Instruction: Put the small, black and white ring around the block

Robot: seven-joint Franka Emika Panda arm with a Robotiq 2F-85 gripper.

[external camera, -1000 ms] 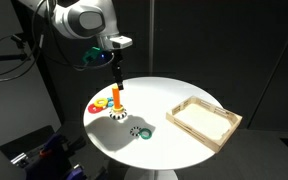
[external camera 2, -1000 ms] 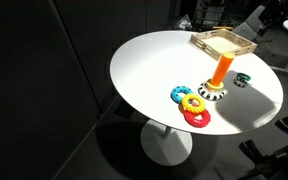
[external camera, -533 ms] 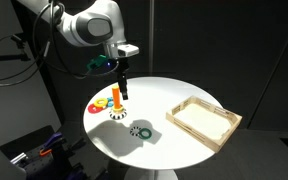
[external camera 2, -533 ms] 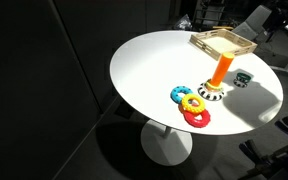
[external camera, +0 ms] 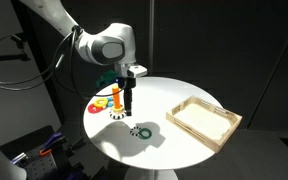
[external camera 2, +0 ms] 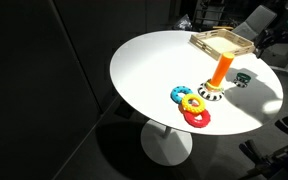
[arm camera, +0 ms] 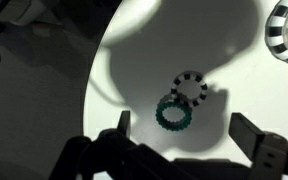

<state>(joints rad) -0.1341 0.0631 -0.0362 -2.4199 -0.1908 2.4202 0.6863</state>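
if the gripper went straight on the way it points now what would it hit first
Probably the green ring, nearly centred between the fingers of the open gripper in the wrist view, with the small black and white ring right beside it. Height above them is unclear.

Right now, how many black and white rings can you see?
2. The small ring lies beside the green ring. The big ring sits at the foot of the block. None seems hidden.

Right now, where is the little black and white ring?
In the wrist view, the ring lies on the white table, touching the green ring at its upper right; the orange peg stands apart.
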